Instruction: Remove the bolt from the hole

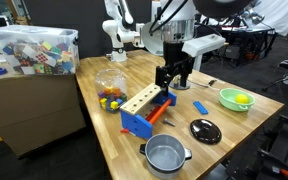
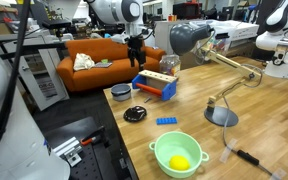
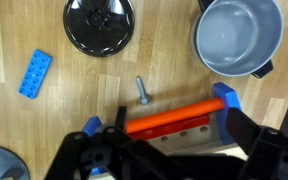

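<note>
— Pale wooden table (image 1: 124,155) in a cluttered lab, with an orange couch (image 2: 94,55) behind it in an exterior view. Where was the bolt?

— The bolt (image 3: 142,91) lay flat on the bare wood in the wrist view, out of any hole. It was just beside the orange bar (image 3: 159,124) of the blue toolbox (image 1: 144,122), but not touching it.

— And the gripper?

— The gripper (image 3: 174,115) hung over the toolbox with its jaws spread wide and the orange bar showing between them. It held nothing (an exterior view also showed the gap).

— What else sat around it?

— A black lid (image 3: 99,25) and a grey pot (image 3: 239,35) lay beyond the bolt, and a blue block (image 3: 35,74) off to one side. A green bowl (image 1: 235,99) stood well apart from the toolbox.
</note>
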